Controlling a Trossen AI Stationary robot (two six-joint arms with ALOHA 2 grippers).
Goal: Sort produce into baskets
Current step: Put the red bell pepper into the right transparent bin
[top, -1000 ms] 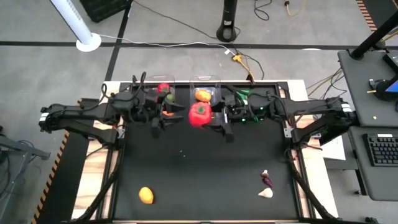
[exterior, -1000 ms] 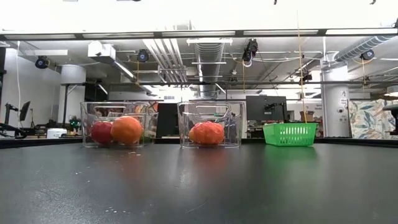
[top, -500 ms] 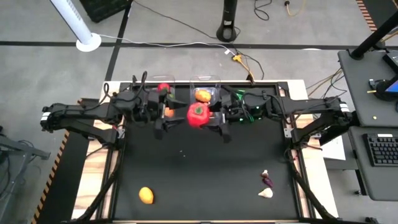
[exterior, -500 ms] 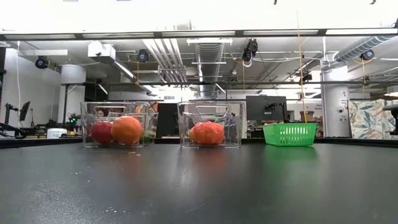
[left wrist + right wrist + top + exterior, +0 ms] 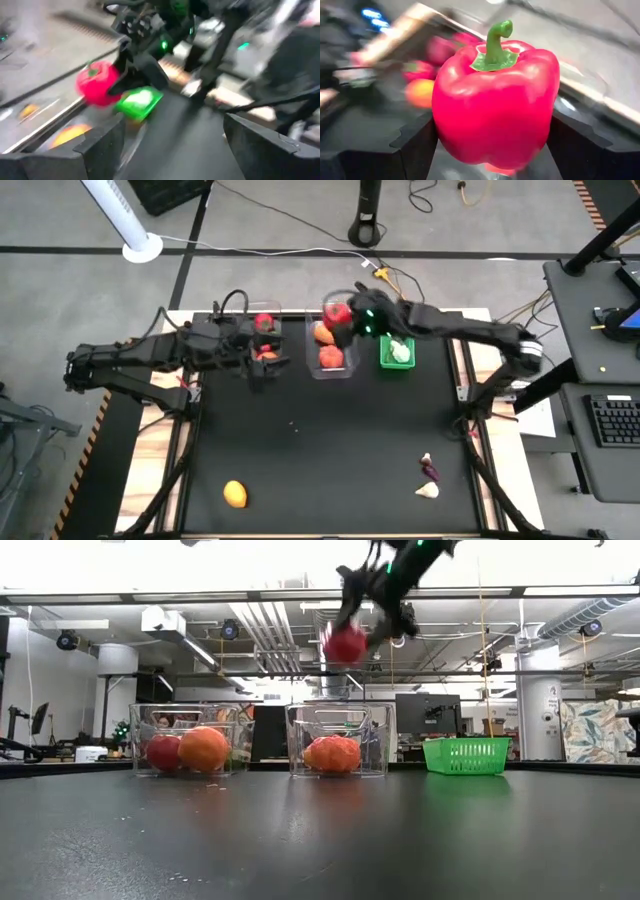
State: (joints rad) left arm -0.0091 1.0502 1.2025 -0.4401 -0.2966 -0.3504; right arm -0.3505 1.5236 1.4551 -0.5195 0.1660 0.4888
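1. sorting is well along: an orange fruit (image 5: 234, 494) near the table's (image 5: 330, 460) front left corner, plus a purple piece (image 5: 431, 471) and a garlic (image 5: 427, 490) near its front right corner, still lie loose.
2. right gripper (image 5: 345, 320), jaws clamped on a red pepper (image 5: 338, 313), hangs above the middle tub (image 5: 331, 350) at the back edge.
3. left gripper (image 5: 262, 363), jaws apart and empty, sits at the left tub (image 5: 262, 332).
4. left tub holds red and orange pieces; middle tub orange ones; green basket (image 5: 396, 352) something pale.

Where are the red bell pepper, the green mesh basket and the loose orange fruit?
red bell pepper (image 5: 495, 105): right wrist view, front of body.
green mesh basket (image 5: 465, 757): low view, front wall.
orange fruit (image 5: 235, 494): high view, its middle.
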